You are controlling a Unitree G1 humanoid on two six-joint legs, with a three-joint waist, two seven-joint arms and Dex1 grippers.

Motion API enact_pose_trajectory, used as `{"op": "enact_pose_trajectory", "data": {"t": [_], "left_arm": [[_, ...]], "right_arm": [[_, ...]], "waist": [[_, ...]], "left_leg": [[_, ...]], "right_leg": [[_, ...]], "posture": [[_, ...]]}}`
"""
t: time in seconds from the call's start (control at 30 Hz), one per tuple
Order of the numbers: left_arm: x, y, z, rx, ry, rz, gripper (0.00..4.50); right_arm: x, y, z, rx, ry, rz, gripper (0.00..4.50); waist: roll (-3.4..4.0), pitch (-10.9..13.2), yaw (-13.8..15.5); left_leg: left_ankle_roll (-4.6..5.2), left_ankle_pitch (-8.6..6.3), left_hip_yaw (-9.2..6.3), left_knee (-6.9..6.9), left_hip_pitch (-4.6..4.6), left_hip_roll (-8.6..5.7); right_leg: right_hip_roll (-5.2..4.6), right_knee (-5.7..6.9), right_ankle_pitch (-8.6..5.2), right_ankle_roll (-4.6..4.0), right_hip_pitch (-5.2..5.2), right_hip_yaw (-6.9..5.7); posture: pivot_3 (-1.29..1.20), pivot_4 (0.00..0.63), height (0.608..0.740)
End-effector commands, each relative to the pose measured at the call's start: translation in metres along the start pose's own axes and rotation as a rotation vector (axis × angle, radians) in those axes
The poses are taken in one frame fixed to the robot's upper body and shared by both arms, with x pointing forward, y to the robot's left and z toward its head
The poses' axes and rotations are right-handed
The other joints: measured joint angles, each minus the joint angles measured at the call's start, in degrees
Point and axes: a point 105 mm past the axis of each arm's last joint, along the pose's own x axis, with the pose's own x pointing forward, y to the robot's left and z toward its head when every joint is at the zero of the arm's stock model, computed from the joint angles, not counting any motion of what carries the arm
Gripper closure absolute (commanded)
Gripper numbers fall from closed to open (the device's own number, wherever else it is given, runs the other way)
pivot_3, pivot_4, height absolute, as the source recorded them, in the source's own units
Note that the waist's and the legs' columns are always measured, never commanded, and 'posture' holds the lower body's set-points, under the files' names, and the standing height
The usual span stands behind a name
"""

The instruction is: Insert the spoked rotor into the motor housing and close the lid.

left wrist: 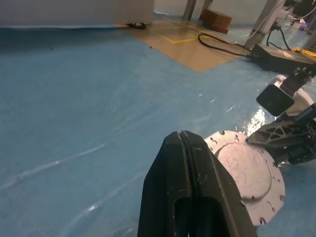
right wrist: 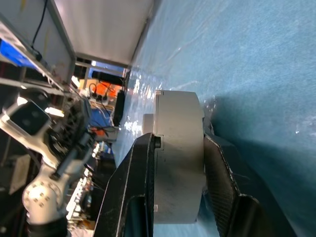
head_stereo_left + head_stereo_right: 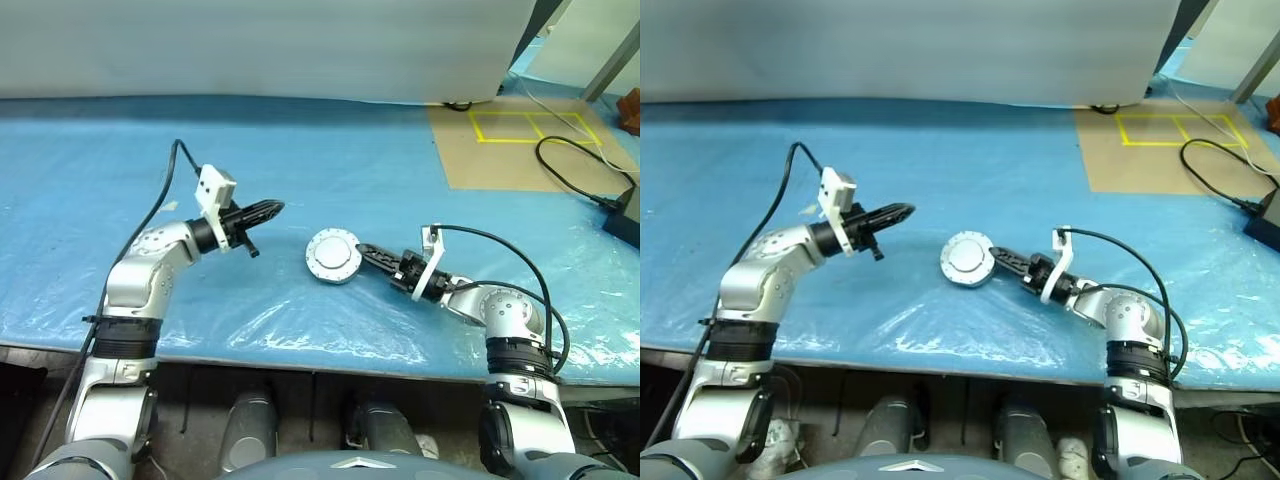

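While the lid (image 3: 333, 255) sits closed on the motor housing (image 2: 178, 168) toward the worktop's (image 3: 300, 160) front edge, the right gripper (image 3: 366, 253) fingers grasp the housing's sides. Left gripper (image 3: 272, 209), fingers clenched empty, hovers beside it, apart.

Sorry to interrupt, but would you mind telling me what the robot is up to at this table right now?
It is assembling a small motor on the blue-covered table. The right pincer grips the motor housing by its sides, with the lid already sitting on top of it. The left pincer is shut and empty, held above the table a little way to the left of the housing.
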Motion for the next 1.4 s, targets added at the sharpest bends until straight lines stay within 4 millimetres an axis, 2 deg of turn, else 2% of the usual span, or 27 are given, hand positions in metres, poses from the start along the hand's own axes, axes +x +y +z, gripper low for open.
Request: {"op": "enact_pose_trajectory", "data": {"t": [0.03,0.2,0.63,0.73,0.87,1.1,1.23,1.37,1.4], "left_arm": [[-0.001,-0.007,0.010,0.023,-0.033,-0.013,4.50],[-0.001,-0.009,0.006,0.005,-0.030,-0.007,4.50],[0.001,-0.012,0.001,-0.008,-0.017,-0.011,4.50],[-0.003,-0.009,0.009,-0.055,-0.061,0.001,4.50],[-0.015,-0.002,0.023,-0.203,-0.159,-0.001,4.50],[-0.032,0.015,0.017,-0.424,-0.214,0.055,4.50],[-0.031,0.014,0.007,-0.519,-0.230,0.074,4.50],[-0.026,0.006,0.015,-0.581,-0.295,0.066,4.50],[-0.024,0.003,0.017,-0.584,-0.300,0.059,4.32]], "right_arm": [[0.005,-0.001,-0.007,0.101,0.028,0.001,3.40],[0.008,0.007,-0.009,0.141,0.049,0.026,3.40],[0.008,0.005,-0.003,0.173,-0.009,0.026,3.40],[0.010,0.013,0.005,0.180,-0.045,0.064,3.40],[0.013,0.027,0.016,0.165,-0.075,0.118,3.40],[0.021,0.052,0.025,0.157,-0.085,0.214,3.40],[0.025,0.063,0.031,0.156,-0.105,0.255,3.40],[0.029,0.084,0.042,0.132,-0.133,0.313,3.40],[0.031,0.088,0.044,0.128,-0.138,0.322,3.40]], "waist": [[0.00,0.0,0.0],[0.00,0.0,0.0],[0.00,0.0,0.0],[0.00,0.0,0.0],[0.01,0.0,0.0],[0.02,0.0,0.1],[0.01,0.0,0.2],[0.00,0.0,0.2],[0.00,0.0,0.2]], "left_leg": [[0.00,0.00,0.00,0.00,-0.01,0.00],[-0.02,0.00,0.00,-0.03,-0.01,0.01],[-0.05,0.00,0.00,-0.09,0.00,0.00],[-0.05,0.01,0.00,-0.09,0.00,0.00],[-0.23,-0.04,0.01,-0.09,-0.09,-0.01],[-0.09,0.05,0.01,-0.08,-0.53,-0.04],[-0.08,0.06,0.00,-0.02,-0.88,-0.04],[-0.07,0.06,-0.02,0.17,-1.21,-0.01],[-0.07,0.06,-0.02,0.21,-1.22,-0.01]], "right_leg": [[0.00,0.00,0.00,0.00,-0.01,0.00],[0.01,0.00,0.00,0.00,-0.02,0.00],[0.01,0.01,0.00,0.00,-0.04,-0.01],[0.01,0.01,0.00,0.00,-0.04,-0.01],[0.01,0.04,0.00,0.00,-0.15,0.00],[0.01,0.06,0.02,0.02,-0.52,-0.01],[0.00,0.13,0.04,0.05,-0.82,-0.04],[0.00,0.31,0.15,0.22,-1.12,-0.07],[-0.01,0.38,0.15,0.22,-1.14,-0.07]], "posture": [[0.00,0.150,0.740],[0.00,0.150,0.740],[0.00,0.150,0.740],[0.00,0.150,0.740],[0.00,0.150,0.740],[0.00,0.150,0.740],[0.00,0.150,0.740],[0.00,0.150,0.740],[0.00,0.150,0.740]]}}
